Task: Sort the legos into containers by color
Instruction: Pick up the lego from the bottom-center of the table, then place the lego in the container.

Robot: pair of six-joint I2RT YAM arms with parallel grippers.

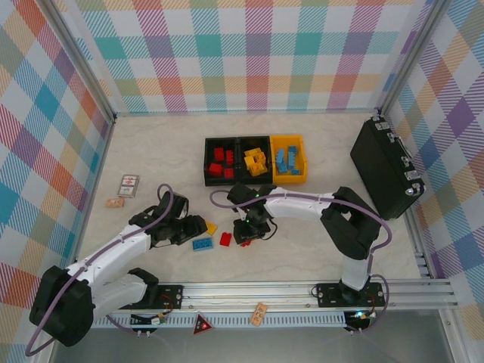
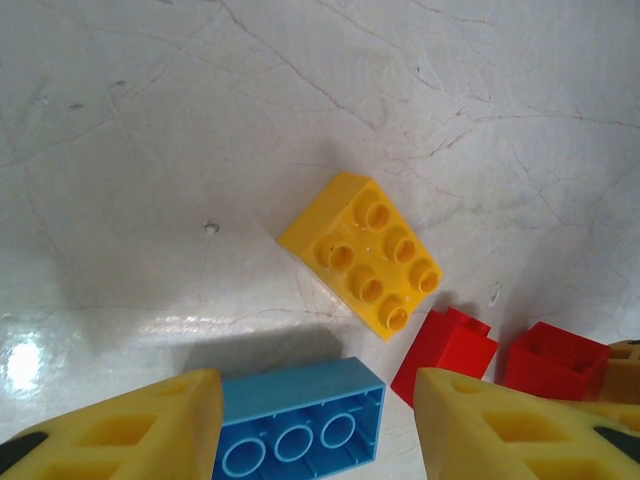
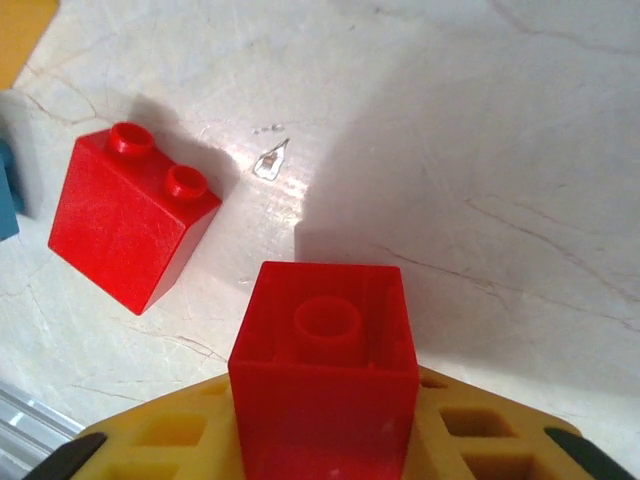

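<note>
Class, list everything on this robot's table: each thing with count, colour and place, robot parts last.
Bins: three, two black, one yellow-orange, row at back middle.
Binned bricks: count unclear; red in left bin, yellow in middle, blue in yellow-orange.
Loose bricks: four, before the bins: yellow brick, blue brick, free red brick, gripped red brick.
Case: one, black, right side.
Cards: two, pale, left side.
Tags: two, tan and red, near rail.
Arms: two, white and black, near edge.
Left gripper: one, yellow, open over blue brick.
Right gripper: one, yellow, shut on gripped red brick.
</note>
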